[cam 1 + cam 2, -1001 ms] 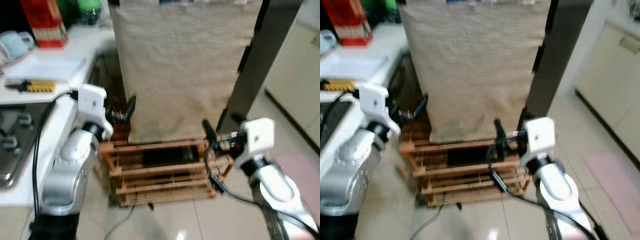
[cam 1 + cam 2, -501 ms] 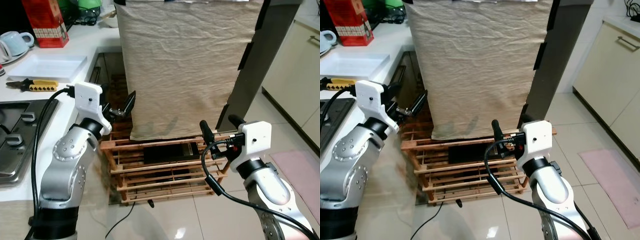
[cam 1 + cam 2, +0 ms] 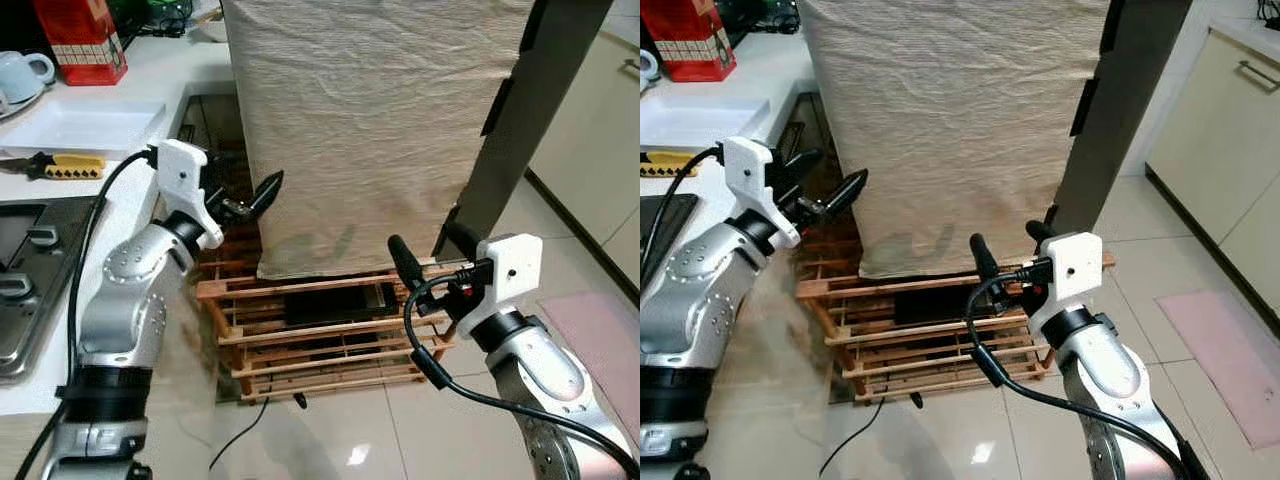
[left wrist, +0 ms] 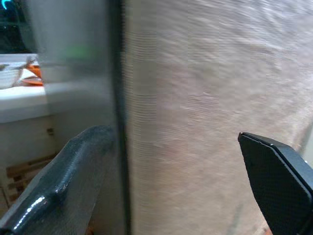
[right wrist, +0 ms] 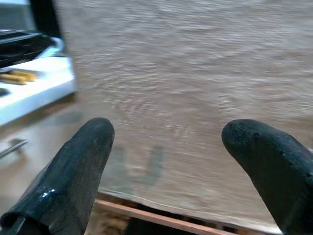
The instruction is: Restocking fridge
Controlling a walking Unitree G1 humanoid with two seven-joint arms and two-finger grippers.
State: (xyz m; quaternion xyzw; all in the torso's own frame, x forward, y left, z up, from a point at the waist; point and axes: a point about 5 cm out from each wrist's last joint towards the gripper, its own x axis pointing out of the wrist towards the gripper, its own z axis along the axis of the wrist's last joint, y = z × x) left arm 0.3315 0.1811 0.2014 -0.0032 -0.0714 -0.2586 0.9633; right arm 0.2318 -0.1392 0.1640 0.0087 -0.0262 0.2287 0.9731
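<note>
A tall unit draped in beige cloth (image 3: 370,130) stands on a wooden pallet (image 3: 320,345); I cannot see what is under the cloth. A dark door panel (image 3: 520,120) runs along its right side. My left gripper (image 3: 250,185) is open at the cloth's left edge, about mid-height, with nothing between its fingers. In the left wrist view the cloth (image 4: 210,98) sits close ahead between the fingers (image 4: 63,188). My right gripper (image 3: 425,245) is open and empty, low by the cloth's bottom right corner, just above the pallet. The right wrist view faces the cloth (image 5: 186,73).
A white counter (image 3: 130,75) on the left holds a white tray (image 3: 85,125), a yellow-handled tool (image 3: 60,165), a red box (image 3: 80,35) and a mug (image 3: 25,72); a stove (image 3: 30,270) is nearer. Cream cabinets (image 3: 600,150) and a pink mat (image 3: 600,320) are right. A cable (image 3: 250,425) lies on the tiles.
The head view has steadied and shifted. My left gripper has risen and closed in on the cloth's left edge. The right gripper has edged left toward the cloth's lower corner.
</note>
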